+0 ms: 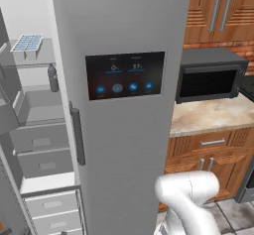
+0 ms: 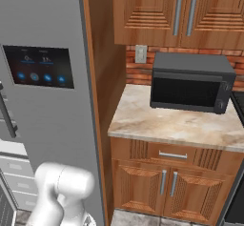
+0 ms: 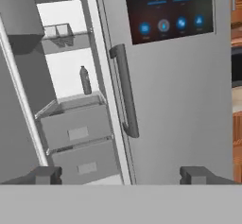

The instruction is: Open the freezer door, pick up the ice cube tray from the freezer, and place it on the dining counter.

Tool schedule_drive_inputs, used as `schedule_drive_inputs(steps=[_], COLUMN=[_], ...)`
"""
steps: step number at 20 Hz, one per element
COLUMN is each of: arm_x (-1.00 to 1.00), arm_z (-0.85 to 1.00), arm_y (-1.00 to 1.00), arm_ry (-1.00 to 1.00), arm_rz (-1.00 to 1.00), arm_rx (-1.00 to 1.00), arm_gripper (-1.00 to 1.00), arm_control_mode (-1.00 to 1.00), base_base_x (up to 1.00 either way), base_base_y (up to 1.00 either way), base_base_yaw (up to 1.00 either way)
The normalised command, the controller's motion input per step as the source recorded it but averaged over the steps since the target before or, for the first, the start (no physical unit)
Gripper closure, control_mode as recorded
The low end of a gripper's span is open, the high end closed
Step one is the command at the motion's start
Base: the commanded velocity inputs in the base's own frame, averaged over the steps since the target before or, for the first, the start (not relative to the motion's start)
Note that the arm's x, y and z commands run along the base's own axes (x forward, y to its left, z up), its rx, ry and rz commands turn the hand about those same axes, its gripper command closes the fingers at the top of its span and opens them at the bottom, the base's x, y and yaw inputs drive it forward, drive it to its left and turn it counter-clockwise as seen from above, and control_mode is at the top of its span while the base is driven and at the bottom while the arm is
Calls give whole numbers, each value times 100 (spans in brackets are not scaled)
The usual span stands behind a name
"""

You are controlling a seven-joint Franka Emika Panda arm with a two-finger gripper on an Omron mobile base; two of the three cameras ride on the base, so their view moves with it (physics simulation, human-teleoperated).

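The freezer [image 1: 37, 105] stands open at the left of the grey fridge. Its freezer door [image 1: 7, 100] is swung out at the far left, bins on its inner face. The ice cube tray [image 1: 27, 44], white with pale-blue cells, rests on the upper clear shelf. In the hand view the tray [image 3: 59, 33] shows at the upper left, seen from below its level. My gripper [image 3: 123, 176] is open with nothing between its fingers. It hangs well short of the fridge, facing the bar handle [image 3: 125, 93] of the touchscreen door. The dining counter is out of view.
A dark bottle [image 1: 52, 78] stands on the shelf under the tray, above grey drawers [image 1: 42, 152]. The closed touchscreen door [image 1: 124, 74] stands right of the freezer opening. Further right, a black microwave [image 2: 190, 82] sits on a marble counter [image 2: 176, 122] over wood cabinets.
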Motion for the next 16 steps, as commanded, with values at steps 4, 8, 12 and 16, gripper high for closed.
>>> schedule_drive_inputs(steps=[4,8,12,16], arm_x=[25,38,51,49], arm_z=[59,43,18,1], arm_y=[-99,-94,-79,-52], arm_ry=[0,0,0,0], arm_rz=[12,17,25,29], arm_rx=[19,18,16,11], arm_gripper=[-100,-100,-100,-100], arm_control_mode=[-100,-100,-100,-100], base_base_x=[0,0,0,0], base_base_y=[0,0,0,0], base_base_yaw=[0,0,0,0])
